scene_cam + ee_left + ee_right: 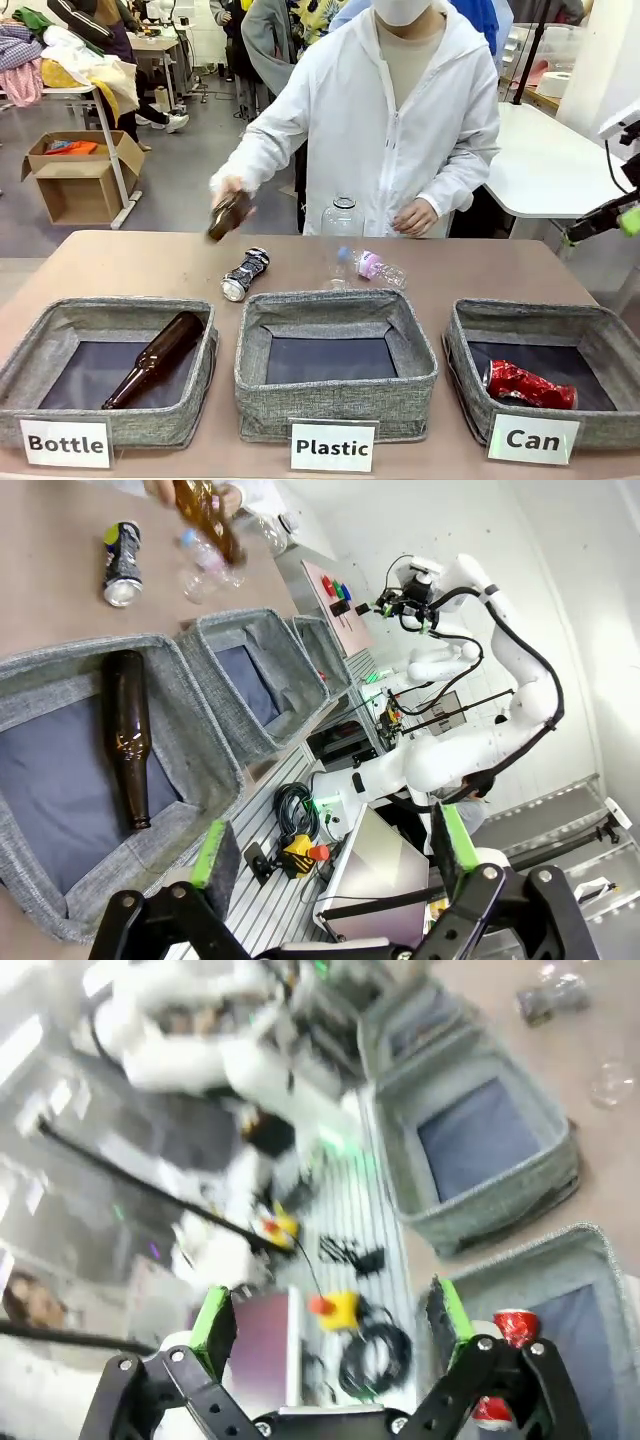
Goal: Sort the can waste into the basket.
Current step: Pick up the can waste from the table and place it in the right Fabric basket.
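Observation:
The grey fabric basket with the "Can" card stands at the front right, and a crushed red can lies inside it. A crushed black and silver can lies on the table behind the middle basket. In the right wrist view my right gripper hangs open and empty, high above the Can basket, with the red can beside one finger. My right arm shows at the picture's right edge. My left gripper is open and empty, on the near side of the Bottle basket.
The person at the far side holds a brown bottle over the table. Two clear plastic bottles sit near the far edge. The "Bottle" basket holds a brown bottle. The "Plastic" basket stands in the middle.

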Robot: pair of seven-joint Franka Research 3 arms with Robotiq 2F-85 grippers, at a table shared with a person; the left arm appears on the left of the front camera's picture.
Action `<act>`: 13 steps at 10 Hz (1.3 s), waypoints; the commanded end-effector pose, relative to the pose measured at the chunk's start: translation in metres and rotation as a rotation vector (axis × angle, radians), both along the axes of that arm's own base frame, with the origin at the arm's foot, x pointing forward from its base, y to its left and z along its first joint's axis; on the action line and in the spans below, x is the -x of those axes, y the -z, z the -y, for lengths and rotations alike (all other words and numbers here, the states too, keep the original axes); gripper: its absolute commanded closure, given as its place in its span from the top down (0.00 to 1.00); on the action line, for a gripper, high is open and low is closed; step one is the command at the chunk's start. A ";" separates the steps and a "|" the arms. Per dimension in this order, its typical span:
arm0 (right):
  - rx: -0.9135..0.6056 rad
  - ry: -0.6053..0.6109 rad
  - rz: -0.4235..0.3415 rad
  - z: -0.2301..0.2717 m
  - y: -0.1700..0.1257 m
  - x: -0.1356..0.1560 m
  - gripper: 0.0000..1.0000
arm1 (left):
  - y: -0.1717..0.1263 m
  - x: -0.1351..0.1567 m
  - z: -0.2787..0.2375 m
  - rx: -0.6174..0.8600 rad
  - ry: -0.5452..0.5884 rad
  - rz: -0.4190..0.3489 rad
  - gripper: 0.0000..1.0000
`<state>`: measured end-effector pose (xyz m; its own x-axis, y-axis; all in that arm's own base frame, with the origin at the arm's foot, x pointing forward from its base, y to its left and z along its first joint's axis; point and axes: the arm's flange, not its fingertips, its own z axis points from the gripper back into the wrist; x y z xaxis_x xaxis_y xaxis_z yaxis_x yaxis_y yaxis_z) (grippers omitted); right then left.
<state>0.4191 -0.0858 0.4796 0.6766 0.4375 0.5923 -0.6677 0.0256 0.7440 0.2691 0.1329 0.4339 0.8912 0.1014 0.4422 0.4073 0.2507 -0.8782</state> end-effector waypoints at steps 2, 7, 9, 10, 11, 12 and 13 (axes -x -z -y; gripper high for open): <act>0.000 0.000 0.000 0.000 0.000 0.000 1.00 | -0.036 0.007 -0.023 0.145 -0.027 0.064 1.00; 0.000 0.000 0.000 0.000 0.000 0.000 1.00 | -0.116 0.049 -0.129 0.428 -0.233 0.275 1.00; 0.000 0.000 0.000 0.000 0.000 0.000 1.00 | -0.105 0.047 -0.132 0.411 -0.248 0.241 1.00; 0.000 0.000 0.000 0.000 0.000 0.000 1.00 | -0.104 0.047 -0.132 0.425 -0.230 0.238 1.00; 0.000 0.000 0.000 0.000 0.000 0.000 1.00 | -0.106 0.046 -0.126 0.409 -0.206 0.240 1.00; 0.000 0.000 0.000 0.000 0.000 0.000 1.00 | -0.106 0.042 -0.111 0.382 -0.151 0.229 1.00; 0.000 0.000 0.000 0.000 0.000 0.000 1.00 | -0.101 0.039 -0.087 0.342 -0.063 0.192 1.00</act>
